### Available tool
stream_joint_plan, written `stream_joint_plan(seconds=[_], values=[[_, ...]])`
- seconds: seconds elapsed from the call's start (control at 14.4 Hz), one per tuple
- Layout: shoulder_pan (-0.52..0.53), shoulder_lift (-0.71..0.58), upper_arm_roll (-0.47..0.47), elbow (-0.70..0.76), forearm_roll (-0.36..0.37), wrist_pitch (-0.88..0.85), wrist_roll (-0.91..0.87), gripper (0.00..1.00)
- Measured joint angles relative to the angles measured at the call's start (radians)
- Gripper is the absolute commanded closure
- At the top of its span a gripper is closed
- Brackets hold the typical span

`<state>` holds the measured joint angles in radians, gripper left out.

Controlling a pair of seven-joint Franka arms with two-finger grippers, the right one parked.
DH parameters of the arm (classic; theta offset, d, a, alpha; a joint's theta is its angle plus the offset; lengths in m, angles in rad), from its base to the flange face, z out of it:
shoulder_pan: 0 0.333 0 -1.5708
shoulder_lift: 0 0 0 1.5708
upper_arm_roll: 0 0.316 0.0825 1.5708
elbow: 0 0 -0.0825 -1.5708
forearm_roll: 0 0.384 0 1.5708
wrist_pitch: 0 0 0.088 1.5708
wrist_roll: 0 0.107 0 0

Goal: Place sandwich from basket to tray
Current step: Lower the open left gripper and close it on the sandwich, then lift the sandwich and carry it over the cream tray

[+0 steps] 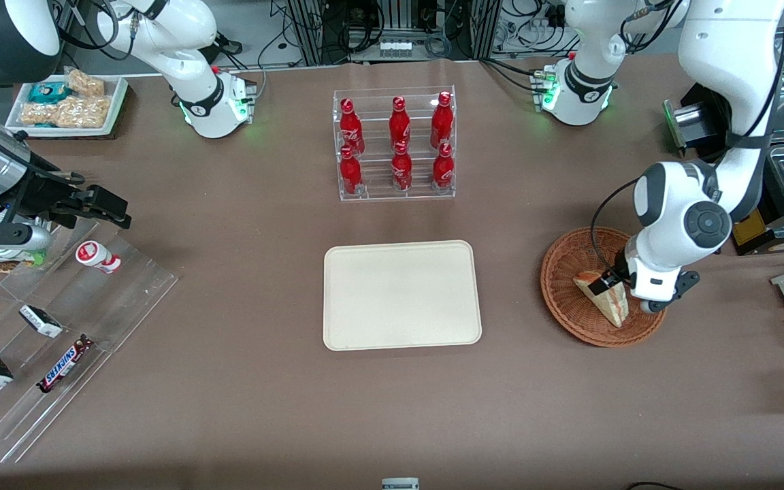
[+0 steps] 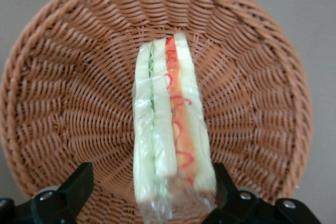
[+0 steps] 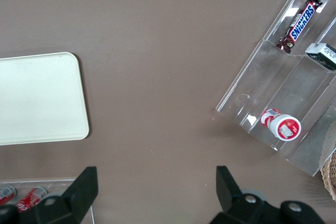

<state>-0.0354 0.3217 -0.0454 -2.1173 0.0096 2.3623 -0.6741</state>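
Front view: the tool (image 1: pixel 620 289) is hovering over the basket (image 1: pixel 569 262), at the sandwich (image 1: pixel 604 298) lying inside; the tray (image 1: pixel 402 295) is sitting apart on the surface (image 1: pixel 242 381).

Left wrist view: fingers (image 2: pixel 79 184) are standing spread, straddling the sandwich (image 2: pixel 170 129), not clamping it.

The gripper (image 1: pixel 627 289) is showing on both sides of the arm's wrist housing in the front view, which is covering the basket (image 1: pixel 572 272) rim beside it. In the wrist view, the frame edge is just beyond the sandwich (image 2: pixel 170 129) end nearest the fingers (image 2: pixel 79 184).
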Motion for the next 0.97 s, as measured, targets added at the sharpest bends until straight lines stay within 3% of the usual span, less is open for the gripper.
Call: stream_joint_plan(seconds=[0.07,0.35,0.56,0.76,0.97], values=[[0.000,0.008,0.000,0.002,0.000,0.002,0.000,0.99],[0.002,0.004,0.003,0.055,0.000,-0.034,0.000,1.00],[-0.002,-0.031,-0.025,0.231,0.000,-0.297,-0.001,1.00],[-0.020,-0.062,-0.169,0.420,0.007,-0.517,-0.070,1.00],[-0.185,-0.013,-0.288,0.477,0.106,-0.501,-0.229,0.97]])
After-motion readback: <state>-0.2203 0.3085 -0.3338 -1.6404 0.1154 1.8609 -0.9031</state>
